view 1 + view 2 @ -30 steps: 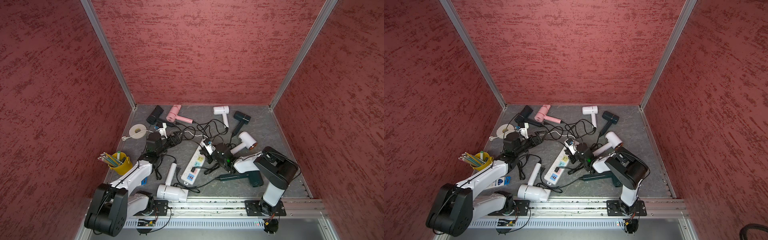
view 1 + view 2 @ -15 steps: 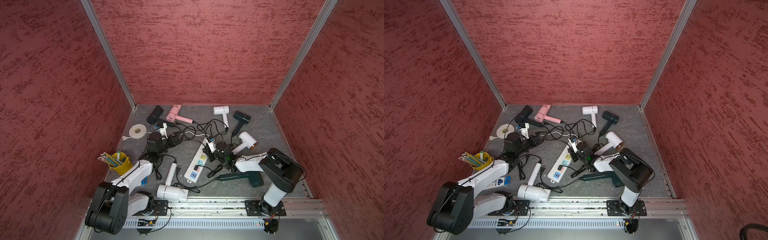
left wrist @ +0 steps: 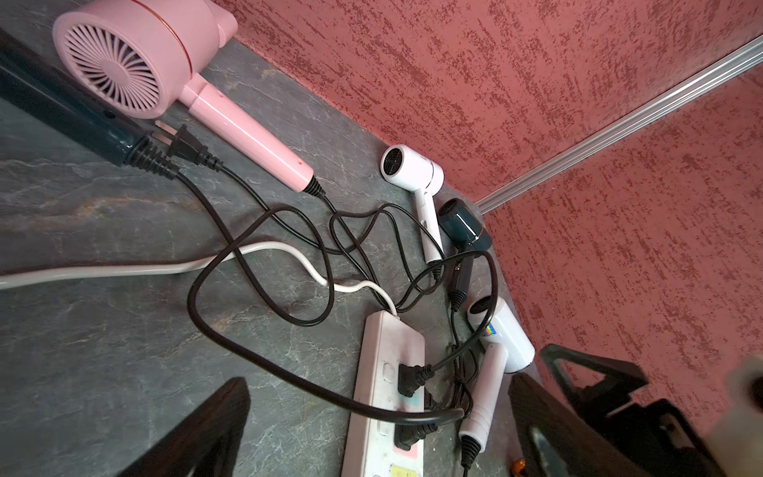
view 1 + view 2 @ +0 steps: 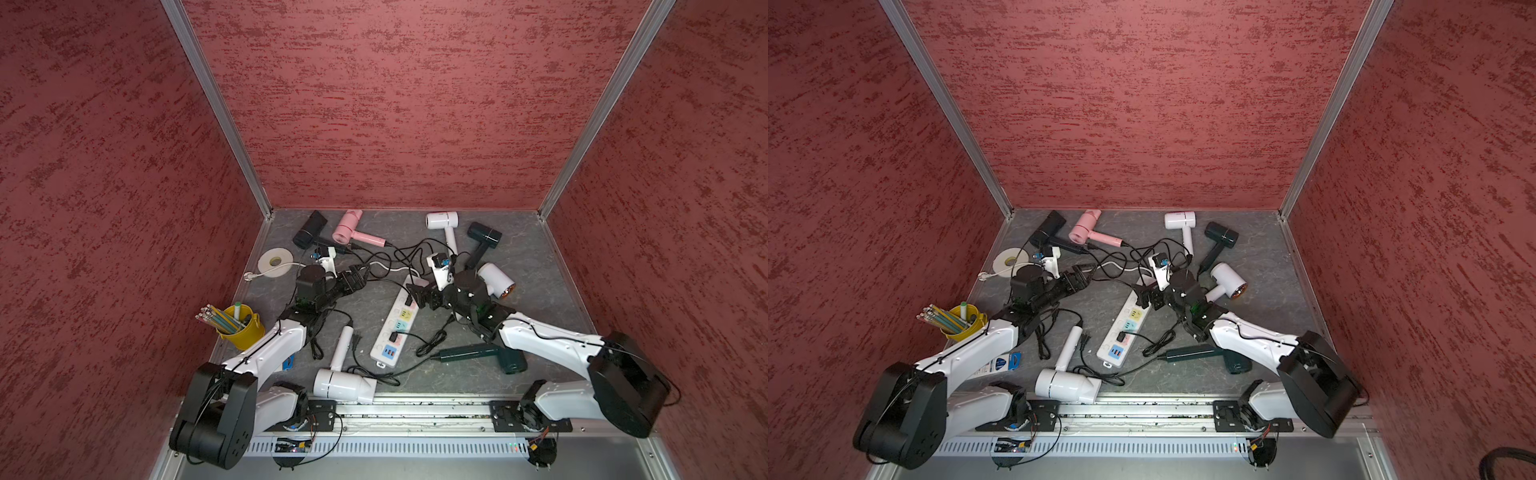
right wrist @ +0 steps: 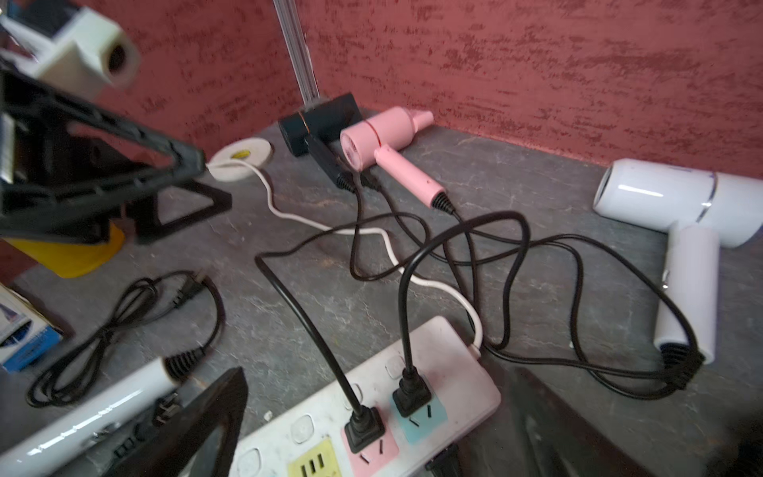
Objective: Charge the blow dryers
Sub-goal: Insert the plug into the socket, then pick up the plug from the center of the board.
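Blow dryers (image 4: pixel 351 226) lie scattered across the grey desk (image 4: pixel 532 266), black cords tangled around a white power strip (image 4: pixel 388 345) in the middle, some plugs seated in it. Left fingers (image 3: pixel 194 433) are spread wide and empty. Right fingers (image 5: pixel 206 425) are wide apart above the strip, holding nothing.

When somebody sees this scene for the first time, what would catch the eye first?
Most striking is the tangle of black cords in the middle of the grey floor, leading to a long white power strip with coloured sockets, where some plugs already sit. The pink hair dryer by the red back wall and the yellow cup of pencils on the left side stand out by colour.
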Robot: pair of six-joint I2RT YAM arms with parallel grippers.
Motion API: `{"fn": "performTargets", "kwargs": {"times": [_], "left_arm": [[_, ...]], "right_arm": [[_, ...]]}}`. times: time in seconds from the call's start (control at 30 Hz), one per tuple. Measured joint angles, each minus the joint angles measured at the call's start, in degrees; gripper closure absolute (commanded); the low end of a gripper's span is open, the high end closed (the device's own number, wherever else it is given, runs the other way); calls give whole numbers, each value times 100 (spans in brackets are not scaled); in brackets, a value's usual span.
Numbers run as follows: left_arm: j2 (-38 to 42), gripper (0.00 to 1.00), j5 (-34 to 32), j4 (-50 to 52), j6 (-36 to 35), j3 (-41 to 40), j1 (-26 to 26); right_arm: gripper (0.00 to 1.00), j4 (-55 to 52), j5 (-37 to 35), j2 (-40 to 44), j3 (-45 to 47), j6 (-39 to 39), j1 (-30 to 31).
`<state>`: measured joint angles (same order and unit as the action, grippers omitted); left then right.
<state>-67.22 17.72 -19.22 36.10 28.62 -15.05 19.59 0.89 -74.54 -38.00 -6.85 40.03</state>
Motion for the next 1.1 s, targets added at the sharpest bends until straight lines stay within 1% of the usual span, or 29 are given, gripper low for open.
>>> {"fn": "performTargets", "kwargs": {"times": [0.1,0.2,0.37,0.5,0.57,0.67,0.73,0.83,0.93,1.0,1.1], "left_arm": [[105,0,-179,149,-116,20,-94],[136,0,-380,315,-223,105,-146],[114,0,-723,861,-345,411,-164],[-17,0,-879,1438,-376,844,-61],[-188,0,-931,1827,-380,1185,48],[-619,0,-1021,2557,-380,1904,175],[-970,0,-1054,3071,-402,2457,197],[-1508,0,-1106,3759,-455,3239,190],[-1954,3,-1239,4323,-562,3818,160],[-2288,10,-1381,4697,-654,4227,146],[-2785,13,-1449,5149,-708,4846,136]], "right_arm": [[0,55,31,531,131,-170,-90],[0,273,-175,968,435,-566,-131],[0,592,-468,1069,769,-997,-157],[0,933,-660,1110,1113,-1250,-162],[0,901,-785,1145,1147,-1357,-166],[0,573,-973,1163,935,-1366,-232],[0,350,-1128,1163,708,-1331,-297],[0,295,-1329,1167,568,-1327,-404],[0,162,-1449,1165,573,-1327,-492],[0,101,-1493,1163,575,-1329,-529],[0,50,-1521,1141,575,-1329,-551]]}}
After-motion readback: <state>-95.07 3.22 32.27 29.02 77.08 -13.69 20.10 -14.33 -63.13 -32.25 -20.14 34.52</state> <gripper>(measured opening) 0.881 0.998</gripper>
